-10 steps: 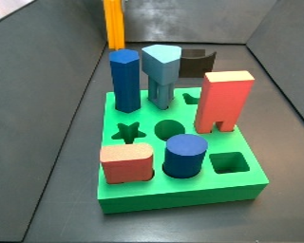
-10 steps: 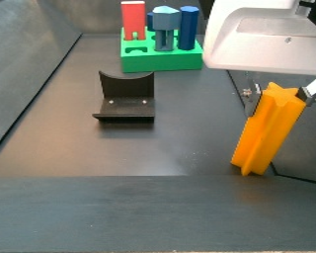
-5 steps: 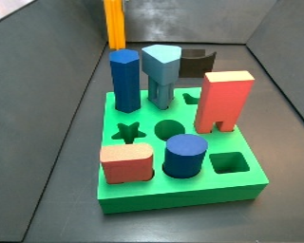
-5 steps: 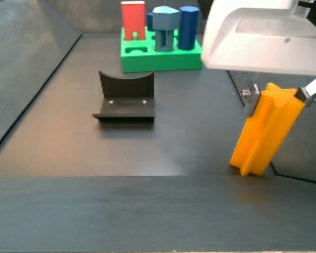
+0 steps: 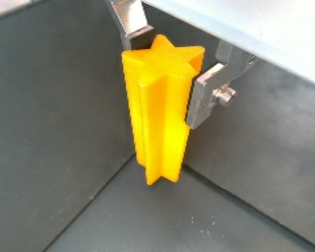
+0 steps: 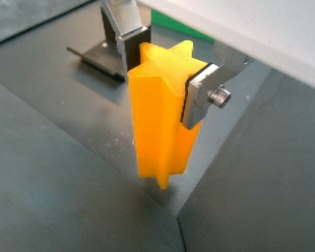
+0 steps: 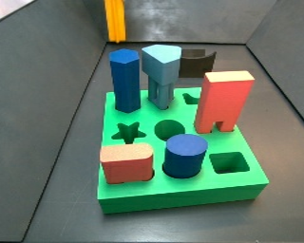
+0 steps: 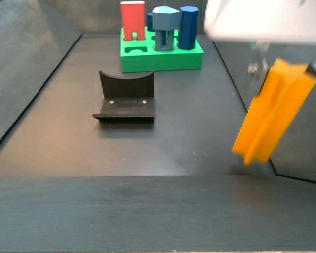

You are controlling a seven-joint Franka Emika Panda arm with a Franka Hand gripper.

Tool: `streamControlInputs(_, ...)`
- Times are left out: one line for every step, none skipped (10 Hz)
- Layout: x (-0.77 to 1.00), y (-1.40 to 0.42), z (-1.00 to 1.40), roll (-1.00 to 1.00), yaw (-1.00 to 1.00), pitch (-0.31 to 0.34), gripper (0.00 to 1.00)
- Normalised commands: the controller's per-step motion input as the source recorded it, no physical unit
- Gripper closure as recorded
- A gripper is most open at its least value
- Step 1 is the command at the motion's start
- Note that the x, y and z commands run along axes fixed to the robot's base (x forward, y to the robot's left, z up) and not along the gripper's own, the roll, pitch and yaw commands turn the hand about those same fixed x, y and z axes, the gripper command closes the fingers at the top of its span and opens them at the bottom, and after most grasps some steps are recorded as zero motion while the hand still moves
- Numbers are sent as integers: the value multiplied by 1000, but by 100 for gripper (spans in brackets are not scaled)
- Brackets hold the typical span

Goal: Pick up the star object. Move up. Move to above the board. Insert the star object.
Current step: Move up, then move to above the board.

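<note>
With the tall orange-yellow star-profile prism [image 5: 160, 108] clamped upright, I lift clear.
Gripper [image 6: 157, 71] pinches its top, far from the thick green slotted board [image 8: 162, 57], so it hangs plumb for insertion.

In a side view the star object [image 8: 273, 112] looks smeared and blurry, and the pincer [image 8: 282, 61] above it is cut off by the picture's top edge. In another side view only its lower part [image 7: 114, 21] shows at the top edge. The fixture [image 7: 199, 63] is partly hidden behind pegs standing on the board [image 7: 180, 195].
</note>
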Motion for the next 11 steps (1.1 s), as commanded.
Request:
streamControlInputs(-20, 22, 242, 5, -30, 61, 100)
streamControlInputs(61, 325, 1000, -227, 7, -147, 100)
streamControlInputs(66, 338, 1000, -229, 6, -134, 100)
streamControlInputs(52, 298, 1000, -247, -13, -76, 100)
streamControlInputs(49, 268, 1000, -233, -22, -49, 100)
streamControlInputs(46, 253, 1000, -215, -25, -28, 100)
streamControlInputs(45, 229, 1000, -205, -35, -10, 100)
streamControlInputs(41, 209, 1000, -198, -40, 0, 100)
streamControlInputs(37, 178, 944, -189, -43, 5, 100)
streamControlInputs(24, 130, 767, -180, -45, 8, 100)
streamControlInputs(13, 79, 538, -167, -47, 11, 100)
